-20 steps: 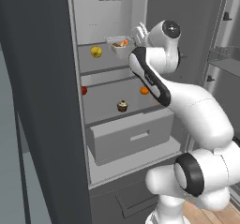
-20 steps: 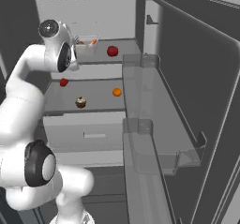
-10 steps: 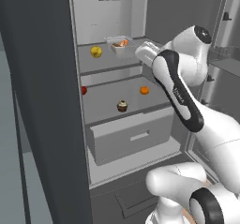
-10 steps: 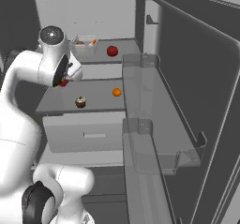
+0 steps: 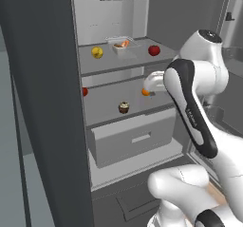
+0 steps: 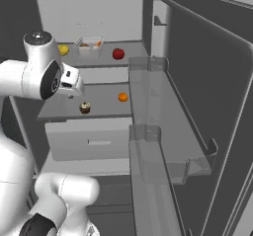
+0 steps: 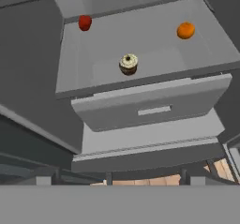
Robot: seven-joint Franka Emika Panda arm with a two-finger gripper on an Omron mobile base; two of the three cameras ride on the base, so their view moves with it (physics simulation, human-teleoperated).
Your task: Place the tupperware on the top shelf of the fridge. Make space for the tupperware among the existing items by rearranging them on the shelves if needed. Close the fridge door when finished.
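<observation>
While the fridge door [image 6: 197, 97] stands open, I see the tupperware [image 5: 122, 46] on the top shelf [image 5: 133, 60] between a yellow fruit [image 5: 97, 52] and a red fruit [image 5: 154, 50]. My tool [image 6: 73, 82], released and empty, hangs near the lower shelf [image 7: 154, 54], where a cupcake [image 7: 128, 63] and an orange [image 7: 186, 30] sit.
</observation>
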